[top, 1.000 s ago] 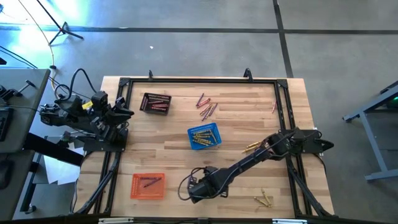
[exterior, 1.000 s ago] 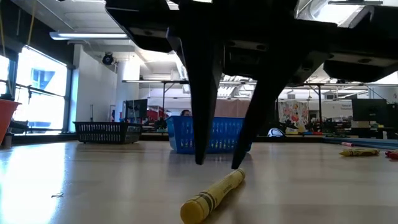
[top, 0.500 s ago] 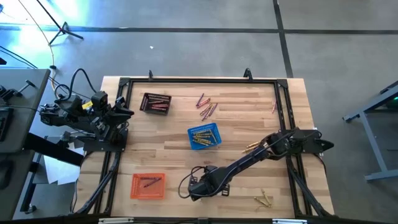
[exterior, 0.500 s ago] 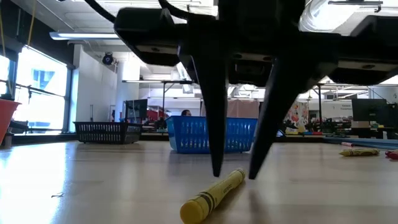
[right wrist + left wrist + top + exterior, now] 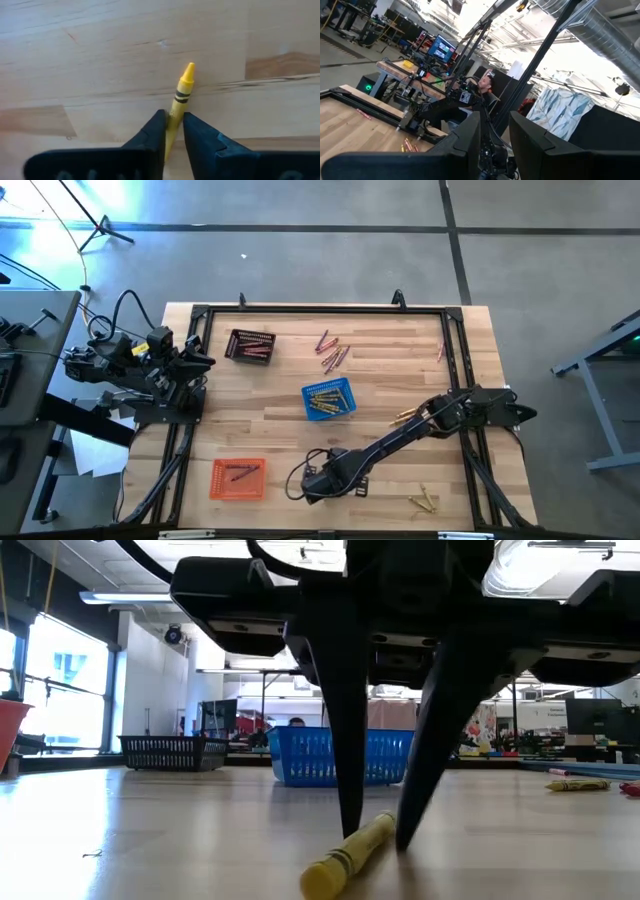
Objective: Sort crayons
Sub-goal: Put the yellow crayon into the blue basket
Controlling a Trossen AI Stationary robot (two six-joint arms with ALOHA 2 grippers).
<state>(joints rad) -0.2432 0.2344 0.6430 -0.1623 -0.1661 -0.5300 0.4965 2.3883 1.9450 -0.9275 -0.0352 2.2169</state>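
A yellow crayon (image 5: 180, 100) lies on the table (image 5: 75, 60), its rear half hidden between the right gripper's (image 5: 173, 122) fingers, which pinch it. From overhead that crayon is hidden under the gripper; the low view shows it touching the wood. The left gripper (image 5: 494, 137) waits high over the table's left side, fingers slightly apart.

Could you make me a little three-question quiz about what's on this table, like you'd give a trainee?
1. What colour is the crayon between the fingers of the right gripper?
2. True or false: the orange basket sits nearer the left arm's side than the blue basket.
3. Where is the left gripper: A) over the black basket, B) pulled back over the table's left side?

Key: 1 yellow; 2 true; 3 B.
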